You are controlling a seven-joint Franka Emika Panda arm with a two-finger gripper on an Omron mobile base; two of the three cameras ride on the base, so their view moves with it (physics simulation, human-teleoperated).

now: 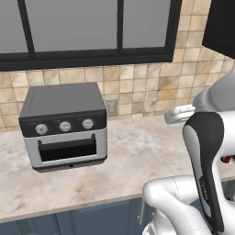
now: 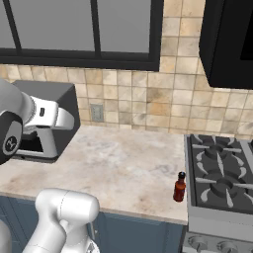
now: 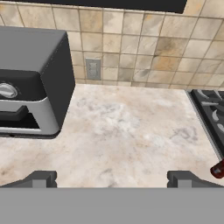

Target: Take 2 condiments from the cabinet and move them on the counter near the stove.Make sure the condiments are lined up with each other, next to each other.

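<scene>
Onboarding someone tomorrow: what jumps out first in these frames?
The grey toaster oven on the counter below the window, then the slim red hot-sauce bottle standing alone at the counter's front edge beside the stove. The gripper hangs open above the bare counter between them.

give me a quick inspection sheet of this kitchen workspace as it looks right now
surface: beige marbled counter, bare in the middle
job's things: red hot-sauce bottle upright on the counter near its front edge, beside the stove; second condiment not seen
clutter: toaster oven at the counter's left
grippers: gripper open, holding nothing, above the counter
cables: nothing seen
surroundings: tiled wall with outlet, window, dark cabinet over the stove
</scene>
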